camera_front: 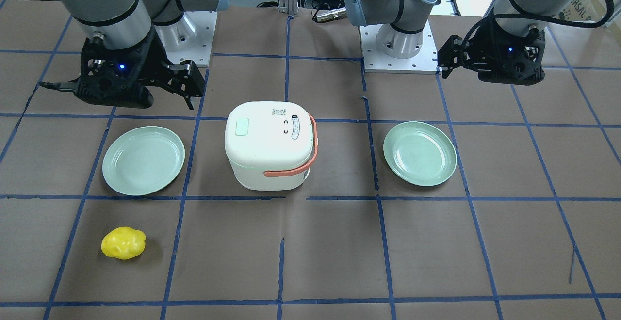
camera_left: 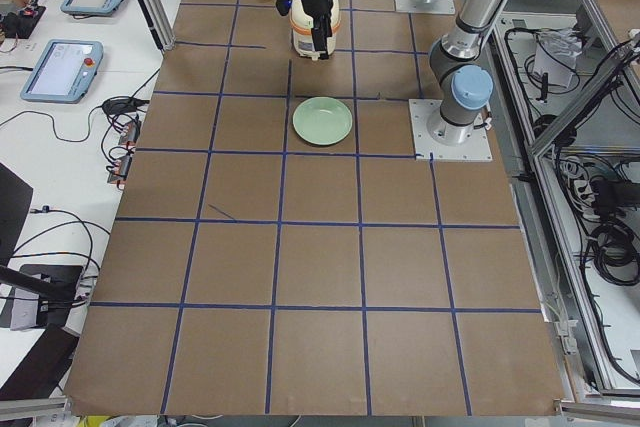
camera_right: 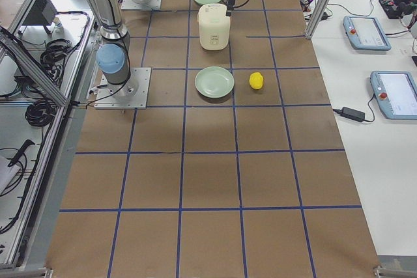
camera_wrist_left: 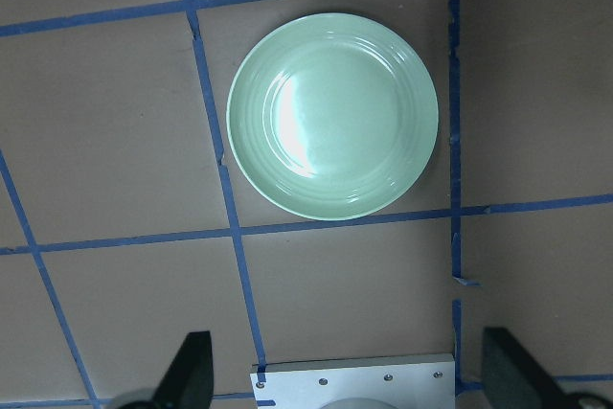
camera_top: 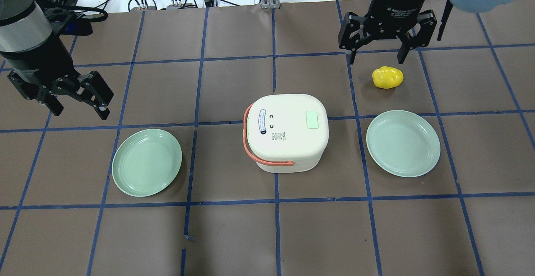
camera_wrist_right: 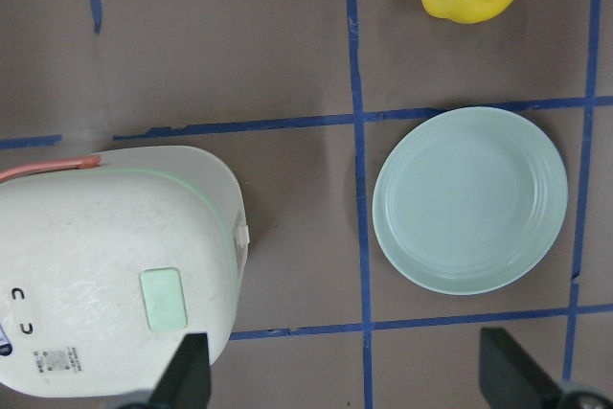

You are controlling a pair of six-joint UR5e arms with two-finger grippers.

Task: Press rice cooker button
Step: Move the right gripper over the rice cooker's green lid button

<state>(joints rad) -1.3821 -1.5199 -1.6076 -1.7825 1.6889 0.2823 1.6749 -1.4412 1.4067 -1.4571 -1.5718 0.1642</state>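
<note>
The rice cooker (camera_top: pixel 286 131), midway between the table's side edges, sits with its lid button (camera_top: pixel 312 120) toward the nearer right gripper (camera_top: pixel 377 57). That gripper and the left gripper (camera_top: pixel 78 111) are being held spread, empty.

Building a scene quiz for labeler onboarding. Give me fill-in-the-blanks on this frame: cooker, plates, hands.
1. The rice cooker sits with its lid ____.
2. The left plate and the right plate flank it, both coloured ____.
3. The left hand and the right hand are both ____, gripping nothing.
4. The yellow object lies on the table on the robot's ____ side.

Missing words: closed; green; open; right.
</note>
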